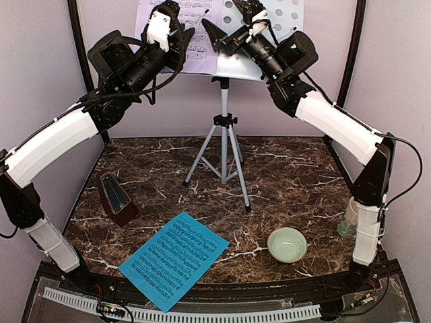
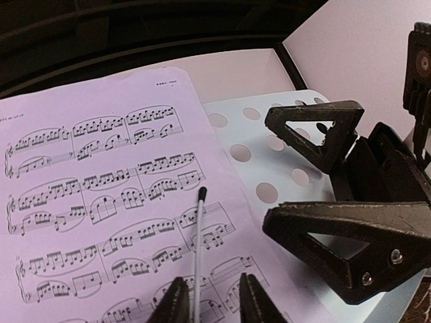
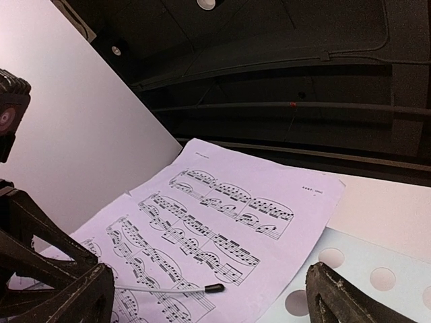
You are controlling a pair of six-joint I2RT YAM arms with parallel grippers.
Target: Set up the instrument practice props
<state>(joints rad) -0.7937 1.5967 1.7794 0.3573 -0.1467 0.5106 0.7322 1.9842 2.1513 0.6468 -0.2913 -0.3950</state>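
Observation:
The silver tripod music stand [image 1: 223, 128] rises at the table's back centre. On the left half of its white perforated desk [image 1: 283, 13] rests the lavender page [image 1: 196, 37]. My left gripper [image 1: 170, 9] hovers over that page [image 2: 101, 202], jaws a little apart around the stand's thin white retainer wire [image 2: 197, 262] without pinching it. Beside it, my right gripper [image 1: 232, 23] stands wide open over the page's right edge [image 3: 236, 222], empty. The cyan page [image 1: 175, 259] lies flat at the front. The dark reddish-brown metronome [image 1: 116, 197] stands at the left.
A pale green bowl [image 1: 287, 243] sits at the front right, and a cream mug [image 1: 349, 217] stands by the right arm's base. The stand's tripod legs spread over the middle of the marble tabletop [image 1: 289, 175]. Both arms reach high, close together.

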